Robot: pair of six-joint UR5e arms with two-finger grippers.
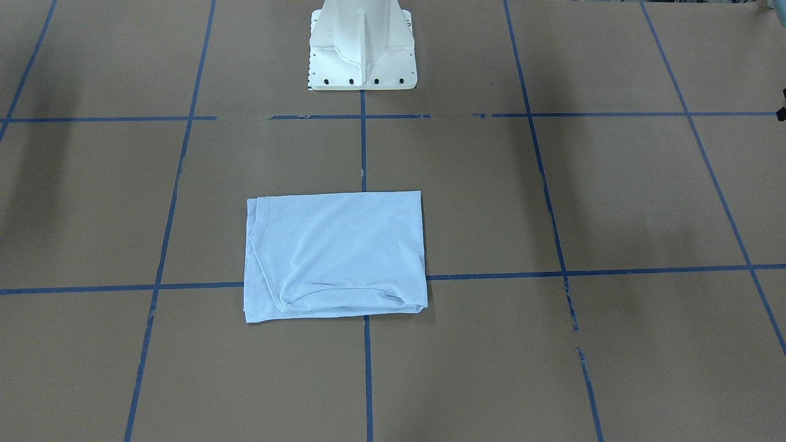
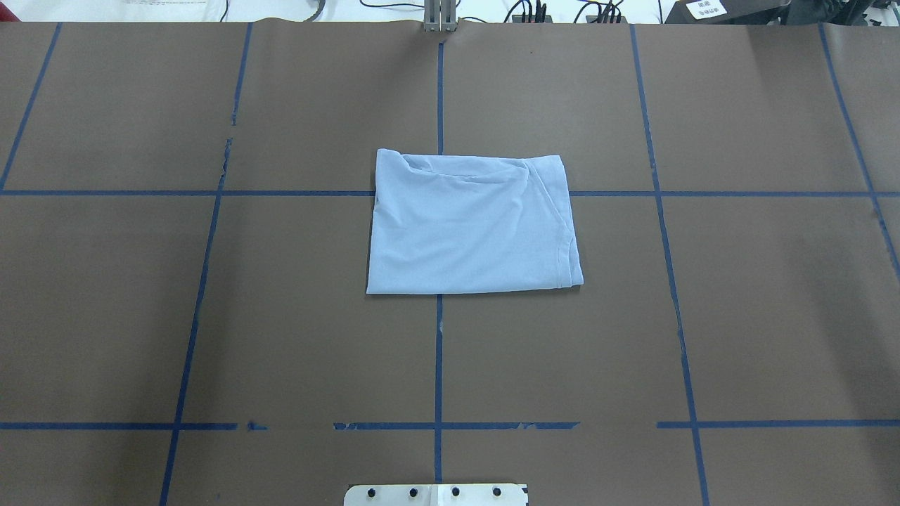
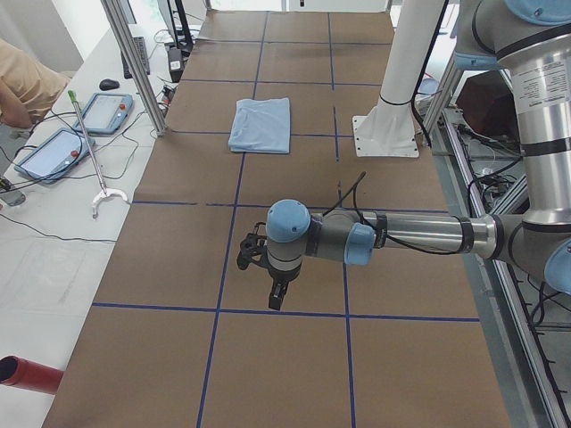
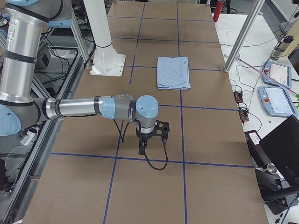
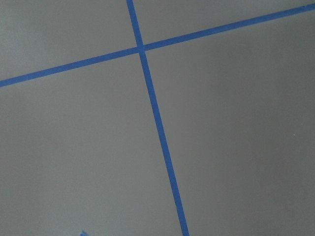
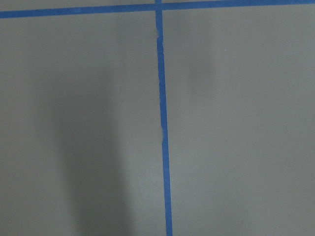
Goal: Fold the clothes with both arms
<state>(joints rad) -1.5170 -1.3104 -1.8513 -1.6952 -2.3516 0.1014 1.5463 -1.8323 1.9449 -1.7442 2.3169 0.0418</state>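
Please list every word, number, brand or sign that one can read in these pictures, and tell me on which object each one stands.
No text can be read in any view.
White label on the dark box beyond the far table edge: it has dark marks, too small to read.
T-shirt: folded, with no print or tag showing.
Handheld control screen on the side bench: blurred, unreadable.
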